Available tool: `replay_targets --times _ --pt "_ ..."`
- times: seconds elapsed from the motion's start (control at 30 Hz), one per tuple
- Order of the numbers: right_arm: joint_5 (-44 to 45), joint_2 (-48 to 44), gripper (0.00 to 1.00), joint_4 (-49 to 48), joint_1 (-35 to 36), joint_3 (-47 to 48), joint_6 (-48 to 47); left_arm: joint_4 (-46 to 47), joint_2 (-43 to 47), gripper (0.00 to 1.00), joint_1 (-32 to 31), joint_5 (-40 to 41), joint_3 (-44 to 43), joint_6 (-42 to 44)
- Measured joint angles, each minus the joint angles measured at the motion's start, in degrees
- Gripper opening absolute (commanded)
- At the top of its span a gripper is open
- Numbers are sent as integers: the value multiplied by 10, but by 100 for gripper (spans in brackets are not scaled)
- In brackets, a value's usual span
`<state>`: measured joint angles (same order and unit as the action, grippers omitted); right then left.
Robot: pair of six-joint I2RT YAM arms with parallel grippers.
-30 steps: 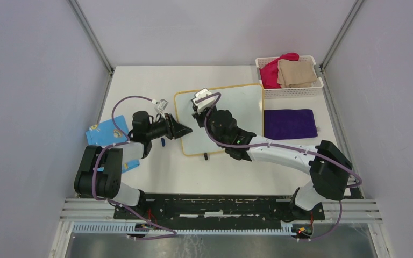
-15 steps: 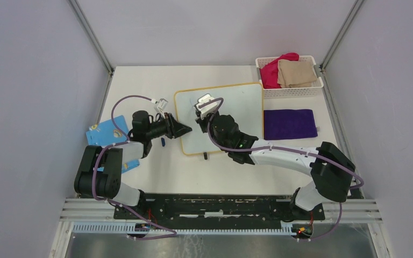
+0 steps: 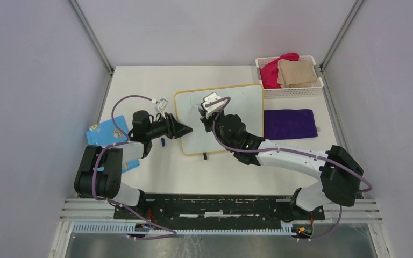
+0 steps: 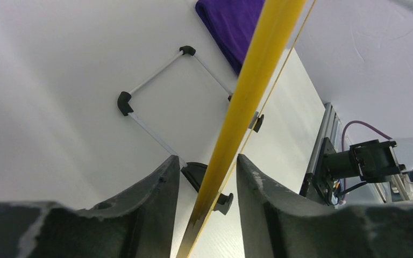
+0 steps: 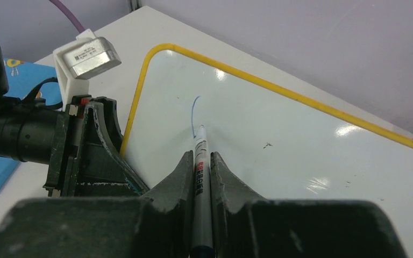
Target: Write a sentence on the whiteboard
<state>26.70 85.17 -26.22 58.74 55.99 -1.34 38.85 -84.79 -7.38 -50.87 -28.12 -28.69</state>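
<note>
Top external view: a small rectangular glossy whiteboard with a thin yellow-orange rim (image 3: 244, 105) stands propped up mid-desk, turned slightly askew, on a white desk (image 3: 156, 172). The left end effector (image 3: 185, 129) is at its left edge; the right end effector (image 3: 204, 114) is over its upper left part. A flat blue card (image 3: 105, 131) lies at the far left. A folded purple cloth (image 3: 289, 123) lies just beside the board's right edge. A white slotted plastic basket (image 3: 292, 91) in the rear right corner holds red and tan cloths. Left wrist view: the whiteboard rim (image 4: 253, 70) runs between the two dark fingers (image 4: 158, 199) of the left end effector (image 4: 207, 161), which stand close on either side of it. They do not press it. Beside the rim are a thin wire frame with black corner pieces (image 4: 123, 102) and the purple cloth (image 4: 231, 24). Right wrist view: the right end effector (image 5: 199, 159) is clamped tight on a slim white-barrelled marker pen (image 5: 200, 144). The pen tip meets the whiteboard (image 5: 279, 145) at the lower end of a short curved blue marker stroke (image 5: 193, 113), the only writing visible, in the board's upper left area. The left end effector (image 5: 94, 148) sits at the yellow rim, and the blue card (image 5: 0, 166) is behind it.
</note>
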Motion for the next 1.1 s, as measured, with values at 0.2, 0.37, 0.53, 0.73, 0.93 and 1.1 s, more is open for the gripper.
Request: replay_targets --times 0.2,0.37,0.53,0.73,0.93,1.1 --pt "-3 -12 0 -2 -2 1 -2 -11 0 56 -3 10 0 0" --pt "1 -10 0 2 -3 9 -6 -23 1 49 -4 13 0 8" --pt "3 -9 0 0 -5 12 -7 -26 1 41 -7 12 -2 10" --pt "3 -9 0 -6 -5 12 -6 -25 1 35 -8 7 -3 16" --pt "3 -9 0 -12 -5 12 -6 -24 1 31 -9 1 -4 18" --pt "3 -9 0 -14 -5 12 -6 -24 1 28 -9 -4 -4 21"
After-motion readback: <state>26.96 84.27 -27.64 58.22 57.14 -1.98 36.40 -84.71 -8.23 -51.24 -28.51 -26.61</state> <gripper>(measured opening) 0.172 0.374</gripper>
